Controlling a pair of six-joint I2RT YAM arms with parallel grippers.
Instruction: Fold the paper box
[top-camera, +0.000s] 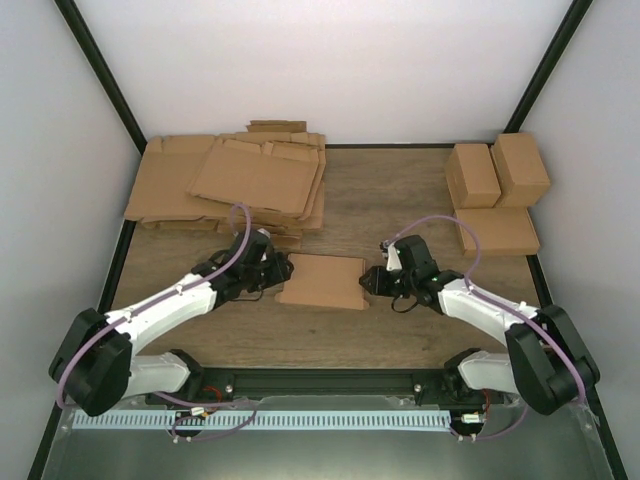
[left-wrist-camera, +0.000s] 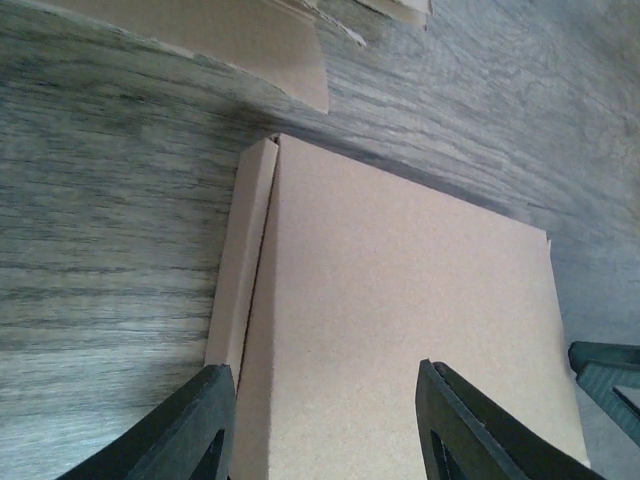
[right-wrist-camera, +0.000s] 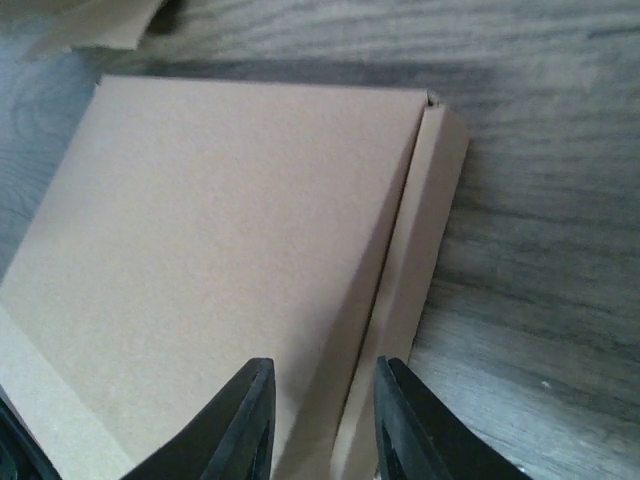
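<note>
Paper box (top-camera: 322, 281) is lying flat in the middle of the desk (top-camera: 400, 330), between the two grippers. Its long axis is running from left to right, only a little turned. It is plain brown cardboard, matte and slightly grainy, in the shape of a flat rectangle. A narrow folded strip (left-wrist-camera: 240, 270) is running along each short end.

The left gripper (left-wrist-camera: 320, 368) is reaching in over the left short end. Its dark fingers (left-wrist-camera: 200, 425) are spreading wide, one at the strip and one above the big panel, and they are pinching nothing. The right gripper (right-wrist-camera: 323, 362) is coming over the right short end. Its fingers (right-wrist-camera: 250, 420) are standing a little apart, and the crease beside the strip is lying between them.

The desk is showing grey-brown wood grain with long streaks. Farther back on the left, a loose pile of flat cardboard sheets (top-camera: 230, 185) is resting, its edges uneven. Far on the right, three folded brown boxes (top-camera: 495, 190) are sitting close together. Behind them, plain white walls (top-camera: 330, 70) are closing the space, with black posts (top-camera: 100, 75) slanting in the corners.
</note>
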